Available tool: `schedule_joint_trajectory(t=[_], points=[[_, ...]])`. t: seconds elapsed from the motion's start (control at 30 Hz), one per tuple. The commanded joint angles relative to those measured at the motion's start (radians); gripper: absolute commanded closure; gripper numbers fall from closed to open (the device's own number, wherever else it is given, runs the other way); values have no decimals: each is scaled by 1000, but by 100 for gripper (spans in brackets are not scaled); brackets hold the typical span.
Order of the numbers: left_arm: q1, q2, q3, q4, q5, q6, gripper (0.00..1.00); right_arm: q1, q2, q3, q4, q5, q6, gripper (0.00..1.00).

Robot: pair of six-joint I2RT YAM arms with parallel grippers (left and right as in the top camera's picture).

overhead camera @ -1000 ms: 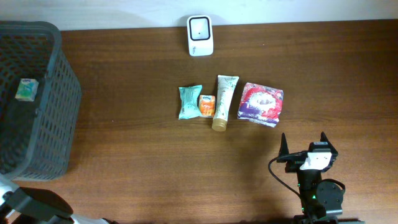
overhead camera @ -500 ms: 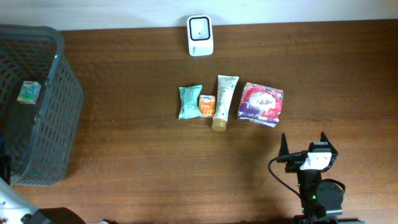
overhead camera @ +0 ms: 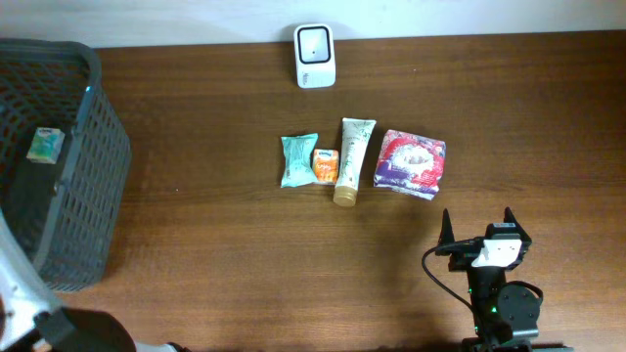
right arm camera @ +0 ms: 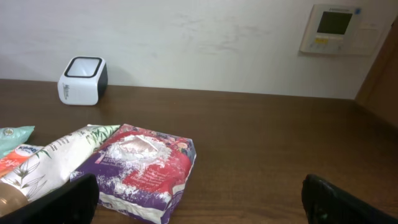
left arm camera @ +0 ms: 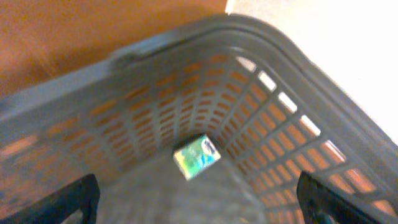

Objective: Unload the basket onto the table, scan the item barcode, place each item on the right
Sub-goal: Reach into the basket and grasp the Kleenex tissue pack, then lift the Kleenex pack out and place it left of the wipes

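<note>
Basket (overhead camera: pixel 98 176) sits far left. The left gripper (left arm camera: pixel 202 202) hangs over it, jaws spread wide and holding nothing. The right gripper (overhead camera: pixel 477 227) is also wide open and empty. The unscanned row lies mid-table: purple pack (overhead camera: pixel 412 163), just ahead-left of the right gripper. Then tube (overhead camera: pixel 351 160), long axis pointing toward the scanner (overhead camera: pixel 315 42), teal pouch (overhead camera: pixel 297 160) and orange box (overhead camera: pixel 325 165). Green box (left arm camera: pixel 196 156) lies loose in the basket. Right arm nearer, so the pack is probably next.

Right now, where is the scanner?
In the overhead view the scanner stands at the far edge of the table, near the middle, just beyond the green pouch and tube.
</note>
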Motion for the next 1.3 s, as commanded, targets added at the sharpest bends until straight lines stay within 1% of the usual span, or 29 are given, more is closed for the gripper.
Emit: schedule_joint_trajectory(t=[0.0,0.1,0.17,0.2,0.3,0.37,0.4,0.43,0.57,0.63,0.77,0.8,0.87,0.9,0.93,1.1,1.17,1.2,1.23,1.27], points=[[-16,123,4,39,20,324,1,-6,-6,-9,-3,2,-7,1],[-27,229,4,45,21,507,0,-6,-6,-9,-3,2,-7,1],[-45,306,4,62,20,597,2,-6,-6,-9,-3,2,-7,1],[-53,336,4,73,17,620,3,-6,-6,-9,-3,2,-7,1],[-77,412,4,114,-73,632,7,-6,-6,-9,-3,2,-7,1],[-84,457,4,121,-71,690,10,-6,-6,-9,-3,2,-7,1],[-85,472,4,122,-71,702,9,-6,-6,-9,-3,2,-7,1],[-85,488,4,137,-71,701,10,-6,-6,-9,-3,2,-7,1],[-85,521,4,181,-71,709,16,-6,-6,-9,-3,2,-7,1],[-85,544,4,198,-71,739,26,-6,-6,-9,-3,2,-7,1],[-85,554,4,253,-66,738,40,-6,-6,-9,-3,2,-7,1],[-85,558,3,254,-66,738,39,-6,-6,-9,-3,2,-7,1],[-85,575,3,251,-67,738,34,-6,-6,-9,-3,2,-7,1],[-85,596,3,243,-68,738,29,-6,-6,-9,-3,2,-7,1],[-85,610,3,238,-68,738,28,-6,-6,-9,-3,2,-7,1],[-85,633,3,255,-68,739,29,-6,-6,-9,-3,2,-7,1],[-85,633,3,272,-67,738,38,-6,-6,-9,-3,2,-7,1],[-85,633,3,278,-67,738,43,-6,-6,-9,-3,2,-7,1],[-85,633,3,278,-68,738,51,-6,-6,-9,-3,2,-7,1],[-85,633,3,272,-68,738,79,-6,-6,-9,-3,2,-7,1]])
